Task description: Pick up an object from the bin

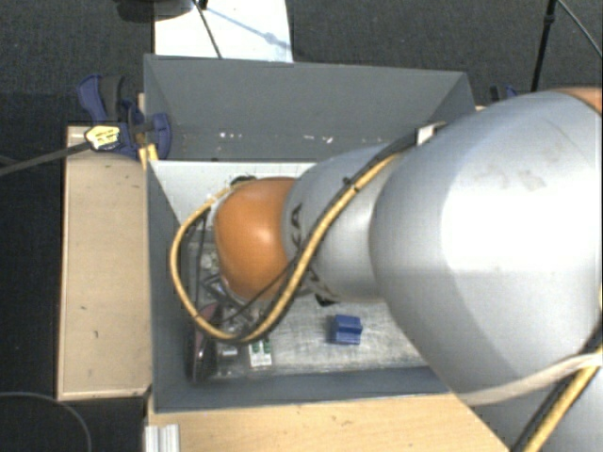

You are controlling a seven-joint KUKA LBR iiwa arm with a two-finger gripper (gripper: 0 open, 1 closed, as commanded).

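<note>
A small blue block (pixel 346 329) lies on the bin floor near the front wall, right of the middle. My gripper (pixel 205 351) is low in the front left corner of the bin, under the arm's orange cover, and shows as a dark body close to the floor. The blue block lies apart from it, well to its right. A small green and white piece (pixel 260 353) sits beside the gripper by the front wall; I cannot tell whether it is a loose thing or part of the gripper.
The arm and its orange cover, with a yellow cable looped round it, hide the middle and right of the bin. The bin's left and front walls stand close to the gripper.
</note>
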